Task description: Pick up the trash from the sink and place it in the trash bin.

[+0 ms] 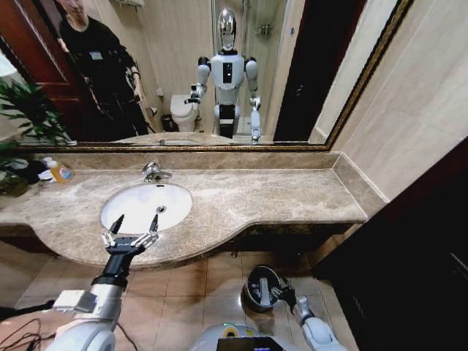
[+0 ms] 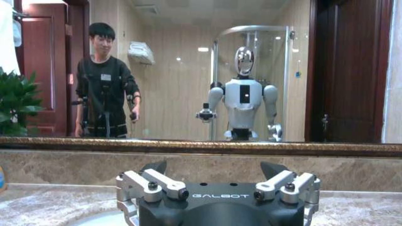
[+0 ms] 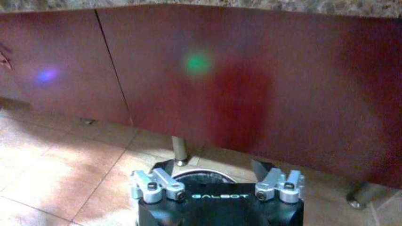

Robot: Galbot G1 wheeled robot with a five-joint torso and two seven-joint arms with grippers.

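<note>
The white oval sink [image 1: 124, 212] is set in the beige marble counter, with its chrome tap [image 1: 153, 172] behind it. The trash is in the bin; the basin looks bare apart from its drain. My left gripper [image 1: 136, 221] hovers open over the sink's front rim with nothing between its fingers, and it is open too in the left wrist view [image 2: 215, 167]. The trash bin [image 1: 257, 291], round and dark with a shiny rim, stands on the floor below the counter. My right gripper [image 1: 281, 292] hangs just above the bin [image 3: 202, 175], open and empty [image 3: 213, 165].
An orange-labelled soap bottle [image 1: 60, 172] and a plant [image 1: 29, 117] stand at the counter's far left. A large mirror [image 1: 219, 73] backs the counter. Dark red cabinet fronts [image 3: 251, 84] run under the counter, and a dark cabinet [image 1: 417, 256] stands at the right.
</note>
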